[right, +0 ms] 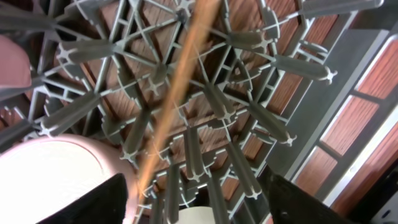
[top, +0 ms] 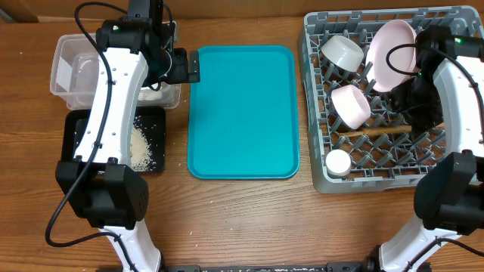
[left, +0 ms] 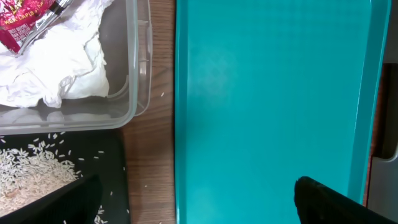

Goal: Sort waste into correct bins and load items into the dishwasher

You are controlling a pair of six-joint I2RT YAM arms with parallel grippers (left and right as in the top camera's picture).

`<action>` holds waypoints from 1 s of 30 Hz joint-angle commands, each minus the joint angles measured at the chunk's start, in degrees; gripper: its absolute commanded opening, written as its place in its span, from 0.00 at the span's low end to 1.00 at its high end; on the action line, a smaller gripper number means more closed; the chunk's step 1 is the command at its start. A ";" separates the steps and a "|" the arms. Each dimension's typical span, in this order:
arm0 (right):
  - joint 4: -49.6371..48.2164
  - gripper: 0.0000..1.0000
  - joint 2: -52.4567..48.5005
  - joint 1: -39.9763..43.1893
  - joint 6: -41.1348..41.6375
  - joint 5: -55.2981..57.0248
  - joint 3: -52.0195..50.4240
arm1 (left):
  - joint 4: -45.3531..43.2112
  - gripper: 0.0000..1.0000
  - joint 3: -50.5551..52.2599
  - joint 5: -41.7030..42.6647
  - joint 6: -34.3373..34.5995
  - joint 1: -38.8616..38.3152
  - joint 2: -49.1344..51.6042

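The task looks almost finished. In the rack [top: 386, 183] stand the plate [top: 393, 54], the whitish bowl [top: 342, 51], the pink bowl [top: 352, 106] and the cup [top: 338, 162], and a chopstick [right: 177, 87] is just falling in too – I cannot tell whether the second one lies there. The wrapper [left: 18, 22] and the tissue [left: 62, 65] are inside the tub [top: 64, 57], and the rice [top: 140, 147] is in the black tray [top: 151, 121]. Only a few grains are on the table [top: 242, 219] near the tub, and nothing is on the teal tray [top: 242, 113], so I judge that little is left to do. The chopstick is just falling from the right gripper, still above the pegs near the front of the rack. From above, its long axis runs left to right, almost parallel to the front wall of the rack, with one end near the pink bowl. The right gripper [right: 196, 186] hangs low over it with the jaws apart – the stick passes between the fingers, but they do not grip it. The left gripper [left: 196, 186] hovers at the edge of the teal tray beside the tub, with its jaws wide apart and holding nothing.
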State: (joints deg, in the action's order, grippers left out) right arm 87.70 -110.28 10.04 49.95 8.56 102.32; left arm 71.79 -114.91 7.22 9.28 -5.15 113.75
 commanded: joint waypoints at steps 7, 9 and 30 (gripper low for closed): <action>3.43 0.75 4.13 -0.13 -5.70 -0.35 9.49 | -0.04 1.00 -1.27 -0.20 0.15 -0.28 -1.90; 4.66 0.75 5.64 -0.28 -9.05 -2.08 12.52 | -0.07 1.00 -1.27 -0.17 0.15 -0.26 -1.90; 9.35 1.00 33.79 -5.16 -32.39 -22.64 28.26 | -0.07 1.00 -1.27 -0.20 0.15 -0.24 -1.90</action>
State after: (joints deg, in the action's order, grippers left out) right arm 97.14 -77.54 4.84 23.64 -12.93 130.23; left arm 71.77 -114.91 7.22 9.26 -5.15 113.75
